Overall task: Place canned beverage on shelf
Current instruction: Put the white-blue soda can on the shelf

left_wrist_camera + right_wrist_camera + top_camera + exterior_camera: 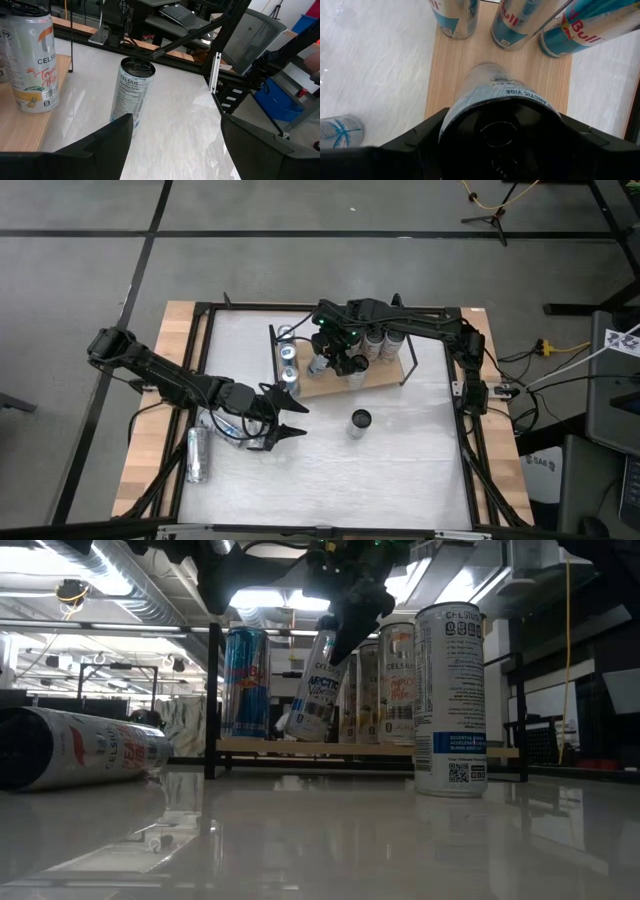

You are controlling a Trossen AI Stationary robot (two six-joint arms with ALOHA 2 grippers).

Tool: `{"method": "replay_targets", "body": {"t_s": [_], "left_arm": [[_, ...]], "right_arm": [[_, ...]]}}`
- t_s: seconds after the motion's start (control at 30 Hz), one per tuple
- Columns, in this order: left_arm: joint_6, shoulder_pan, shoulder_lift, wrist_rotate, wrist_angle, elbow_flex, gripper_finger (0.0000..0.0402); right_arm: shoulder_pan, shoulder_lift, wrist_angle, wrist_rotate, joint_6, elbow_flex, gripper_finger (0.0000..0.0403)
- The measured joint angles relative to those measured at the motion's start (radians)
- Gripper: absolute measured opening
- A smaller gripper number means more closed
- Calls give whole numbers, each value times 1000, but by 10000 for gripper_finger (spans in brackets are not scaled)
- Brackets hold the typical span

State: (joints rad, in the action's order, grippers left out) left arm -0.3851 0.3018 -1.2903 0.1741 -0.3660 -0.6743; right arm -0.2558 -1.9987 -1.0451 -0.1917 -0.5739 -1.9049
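R gripper (345,625) clamped on top end of a slim white/blue cylindrical can (318,690), printed label, held tilted over the shelf (385,373); whether its lower rim touches the board or sits just above it can't tell. Shelf = flat light-brown wood-grain board w/ thin black wire frame ends, sitting on glossy white tabletop (420,460). Already upright on board: blue/silver cans (517,22) at one end, pale Celsius cans (397,680) w/ fruit print further along. One more upright Celsius can (360,422), black top w/ pull tab, stands on table in front of shelf, apart from it. L gripper (285,420) high over table at left-front, dark matte fingers spread, nothing betw them. Red/white can (197,453) lies on its side beside L arm.
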Motion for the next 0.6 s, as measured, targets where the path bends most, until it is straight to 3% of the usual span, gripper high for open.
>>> {"method": "replay_targets", "body": {"t_s": [0.6], "left_arm": [[0,0,0,0,0,0,296]], "right_arm": [[0,-3,51,6,0,2,285]]}}
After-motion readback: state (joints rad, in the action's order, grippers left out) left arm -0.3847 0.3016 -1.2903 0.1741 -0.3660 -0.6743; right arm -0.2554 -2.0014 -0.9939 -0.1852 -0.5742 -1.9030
